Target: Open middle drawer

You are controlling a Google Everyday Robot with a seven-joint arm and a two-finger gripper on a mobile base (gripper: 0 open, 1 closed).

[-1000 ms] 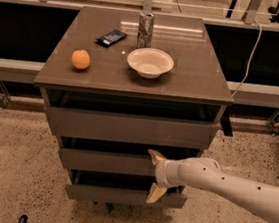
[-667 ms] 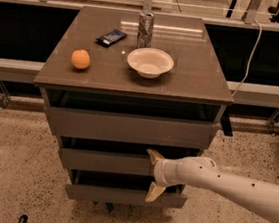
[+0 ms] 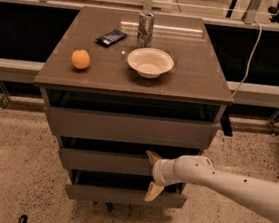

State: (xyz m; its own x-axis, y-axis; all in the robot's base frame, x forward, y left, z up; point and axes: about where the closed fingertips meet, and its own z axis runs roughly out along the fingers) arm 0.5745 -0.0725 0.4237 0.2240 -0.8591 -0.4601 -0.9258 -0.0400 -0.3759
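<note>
Gripper (image 3: 151, 175) sits at the 3 o'clock end of the middle drawer (image 3: 103, 161) front. Fingers (image 3: 153, 157) spread open, one above it, one below.

Grey-brown middle drawer (image 3: 103, 162); at its front, the tan-fingered gripper (image 3: 153, 174) on a white arm (image 3: 231, 187); above it, an orange fruit (image 3: 80, 59), cream bowl (image 3: 150, 62), seemingly black packet (image 3: 111, 37), silvery can (image 3: 145, 29).
</note>
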